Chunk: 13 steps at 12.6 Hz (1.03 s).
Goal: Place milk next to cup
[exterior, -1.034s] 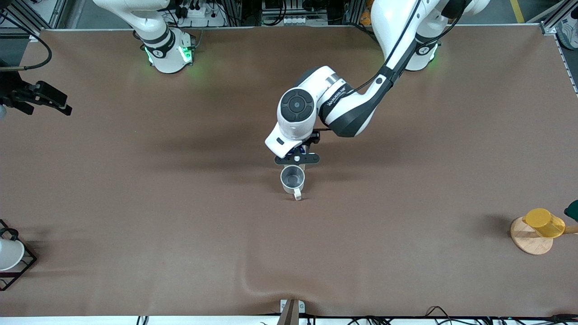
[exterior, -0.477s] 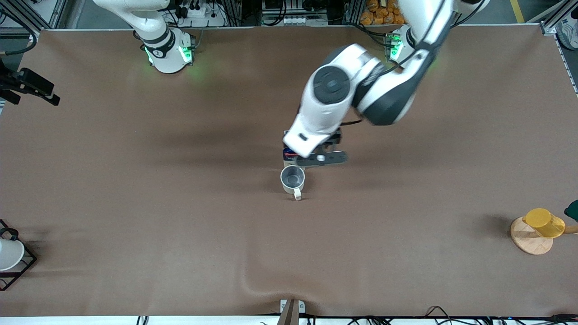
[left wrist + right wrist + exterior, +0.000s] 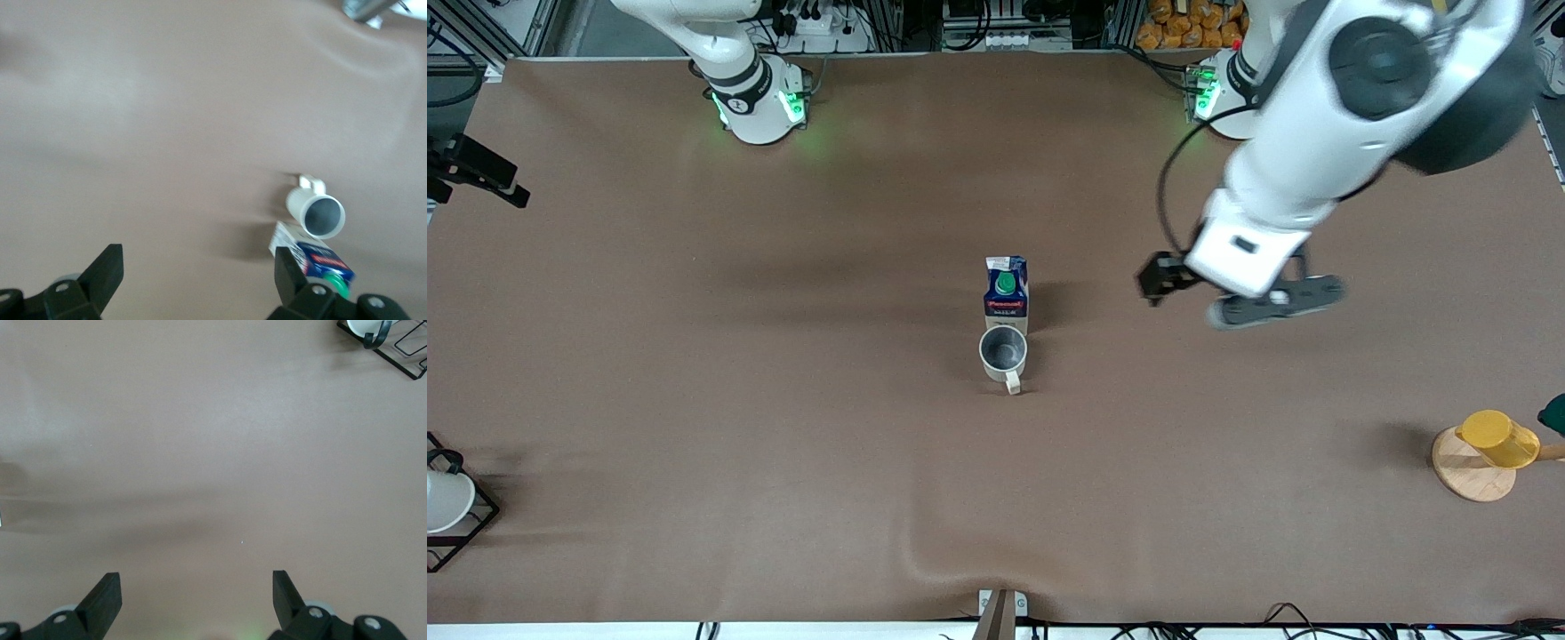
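So we see the milk [image 3: 1006, 297] standing upright right against the cup [image 3: 1003, 353], just farther from the camera, so placement looks done. Left gripper [image 3: 193, 283] hangs spread wide and empty over bare table toward its own end; right gripper [image 3: 193, 600] waits, also spread.

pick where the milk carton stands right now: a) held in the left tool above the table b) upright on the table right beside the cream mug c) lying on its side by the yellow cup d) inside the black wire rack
b: the front view shows the milk carton upright on the table, just farther from the front camera than the cream mug, while the left tool is open and empty, off toward the left arm's end.
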Each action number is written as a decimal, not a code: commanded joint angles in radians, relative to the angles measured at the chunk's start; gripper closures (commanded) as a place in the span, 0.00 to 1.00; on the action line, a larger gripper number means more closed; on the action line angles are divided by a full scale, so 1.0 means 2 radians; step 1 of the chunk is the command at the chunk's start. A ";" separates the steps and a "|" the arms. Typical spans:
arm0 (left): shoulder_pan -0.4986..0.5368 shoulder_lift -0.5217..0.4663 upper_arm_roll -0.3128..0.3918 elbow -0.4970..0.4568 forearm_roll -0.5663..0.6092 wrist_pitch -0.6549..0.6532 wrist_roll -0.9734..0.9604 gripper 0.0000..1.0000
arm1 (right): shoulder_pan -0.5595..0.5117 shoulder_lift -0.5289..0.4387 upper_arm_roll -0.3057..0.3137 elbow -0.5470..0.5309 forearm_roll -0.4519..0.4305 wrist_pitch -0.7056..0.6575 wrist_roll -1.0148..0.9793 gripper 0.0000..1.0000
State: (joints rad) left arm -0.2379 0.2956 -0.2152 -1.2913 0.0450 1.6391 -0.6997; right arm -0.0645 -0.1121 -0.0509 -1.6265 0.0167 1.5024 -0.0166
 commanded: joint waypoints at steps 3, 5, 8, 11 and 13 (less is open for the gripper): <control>0.053 -0.053 -0.007 -0.051 0.018 -0.007 0.054 0.00 | -0.015 0.016 0.008 0.013 -0.002 0.001 0.001 0.00; 0.073 -0.073 -0.008 -0.074 0.018 -0.007 0.093 0.00 | -0.015 0.022 0.009 0.014 -0.005 0.015 0.001 0.00; 0.090 -0.099 -0.008 -0.104 0.018 -0.006 0.129 0.00 | -0.008 0.029 0.009 0.018 -0.005 0.011 0.001 0.00; 0.109 -0.116 -0.009 -0.121 0.016 -0.003 0.162 0.00 | 0.008 0.031 0.006 0.026 -0.006 0.002 0.015 0.00; 0.117 -0.118 -0.009 -0.121 0.014 -0.003 0.176 0.00 | 0.015 0.044 0.002 0.039 -0.006 -0.002 0.035 0.00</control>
State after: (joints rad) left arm -0.0299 0.0934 -0.2192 -1.4978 0.0608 1.6250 -0.3818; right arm -0.0540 -0.0601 -0.0395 -1.6043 0.0167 1.5248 0.0108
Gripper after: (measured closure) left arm 0.000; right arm 0.000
